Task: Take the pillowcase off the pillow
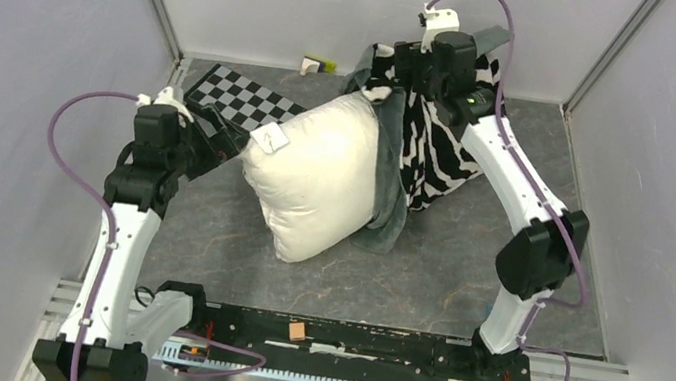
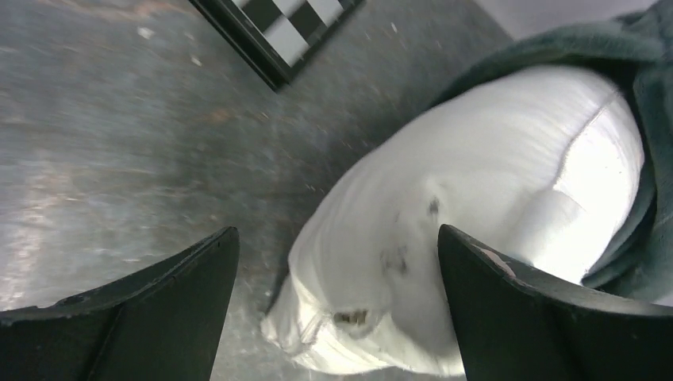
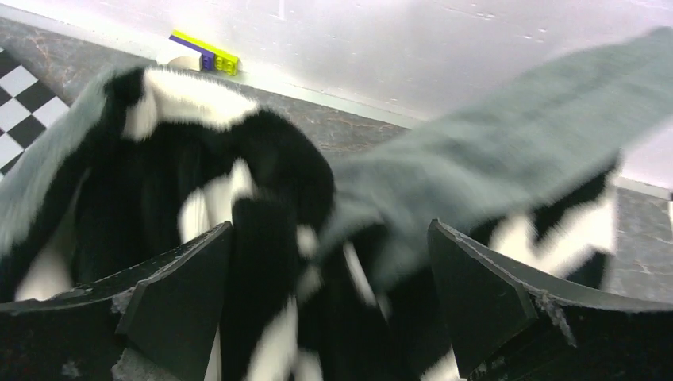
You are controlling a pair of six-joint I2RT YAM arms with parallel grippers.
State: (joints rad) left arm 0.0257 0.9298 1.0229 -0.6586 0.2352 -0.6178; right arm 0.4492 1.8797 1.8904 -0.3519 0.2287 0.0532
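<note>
Lying on the dark mottled table (image 1: 441, 287), the pillow (image 1: 315, 182) is plump, white and smooth, with a small white tag near its far left corner and a few dark specks. Only its right end sits inside the pillowcase (image 1: 432, 144); the rest is out. The pillowcase is soft plush, zebra-striped outside and plain grey inside. It is bunched and raised at the far right of the pillow, with its grey mouth folded around that end. The right gripper (image 3: 329, 230) is there, fingers wide apart with striped fabric between them. The left gripper (image 2: 337, 238) hangs over the pillow's left corner, fingers apart, holding nothing. A flat stiff checkerboard (image 1: 246, 101) lies behind the pillow's left side.
</note>
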